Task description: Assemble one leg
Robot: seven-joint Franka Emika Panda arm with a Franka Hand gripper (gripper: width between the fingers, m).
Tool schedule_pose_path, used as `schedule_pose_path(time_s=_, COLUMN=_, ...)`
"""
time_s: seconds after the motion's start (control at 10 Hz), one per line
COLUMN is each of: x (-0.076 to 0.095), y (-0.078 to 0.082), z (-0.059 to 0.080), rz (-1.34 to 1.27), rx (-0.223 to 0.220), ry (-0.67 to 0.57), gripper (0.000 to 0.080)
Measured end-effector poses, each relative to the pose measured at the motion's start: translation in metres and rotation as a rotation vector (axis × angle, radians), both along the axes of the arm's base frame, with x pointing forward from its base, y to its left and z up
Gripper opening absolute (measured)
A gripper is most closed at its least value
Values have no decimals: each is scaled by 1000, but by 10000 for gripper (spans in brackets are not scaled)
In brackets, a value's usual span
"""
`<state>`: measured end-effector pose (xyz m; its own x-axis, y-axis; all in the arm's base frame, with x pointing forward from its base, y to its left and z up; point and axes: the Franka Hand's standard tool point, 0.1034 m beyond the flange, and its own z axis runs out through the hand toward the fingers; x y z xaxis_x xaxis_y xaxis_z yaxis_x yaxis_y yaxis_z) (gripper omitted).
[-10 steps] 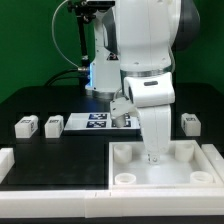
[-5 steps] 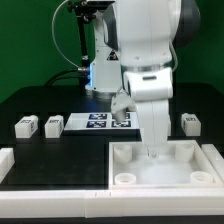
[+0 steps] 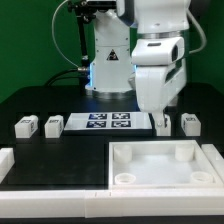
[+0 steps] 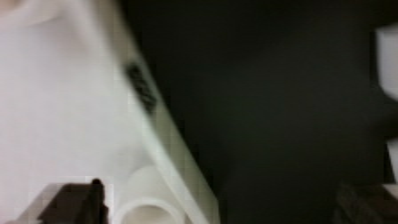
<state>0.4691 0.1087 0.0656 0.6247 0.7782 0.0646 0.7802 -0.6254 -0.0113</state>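
Observation:
Two legs (image 3: pixel 27 126) (image 3: pixel 54 125) lie on the black table at the exterior view's left, and one leg (image 3: pixel 190 123) lies at its right. A fourth white block (image 3: pixel 163 123) shows just behind my fingertips, partly hidden. My gripper (image 3: pixel 160 117) hangs open and empty above the table, behind the far edge of the large white tray piece (image 3: pixel 150 168). In the wrist view the gripper (image 4: pixel 217 205) has its two dark fingers (image 4: pixel 71 200) wide apart. Only the tray's edge and a round corner socket (image 4: pixel 151 210) lie between them.
The marker board (image 3: pixel 108 123) lies behind the tray, left of my gripper. A white bracket part (image 3: pixel 6 160) sits at the front left. The robot base (image 3: pixel 108 60) stands at the back. A blurred white shape (image 4: pixel 391 90) shows at the wrist view's edge.
My gripper has risen out of the tray's far side and moved back and toward the exterior view's right. It now hangs behind the tray's far edge.

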Motion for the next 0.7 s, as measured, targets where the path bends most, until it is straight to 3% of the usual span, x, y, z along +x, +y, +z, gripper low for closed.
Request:
schedule_pose_path(time_s=0.2, x=-10, y=31, z=1, rz=-293, rx=19, ry=17, gripper=649)
schedule_pose_path(time_s=0.6, x=-14, y=40, z=-3, rz=-695, rx=72, ry=40, gripper=649)
schedule_pose_path(time_s=0.7, x=-22, y=46, z=-9, rz=-870, rx=77, ry=78, gripper=649)
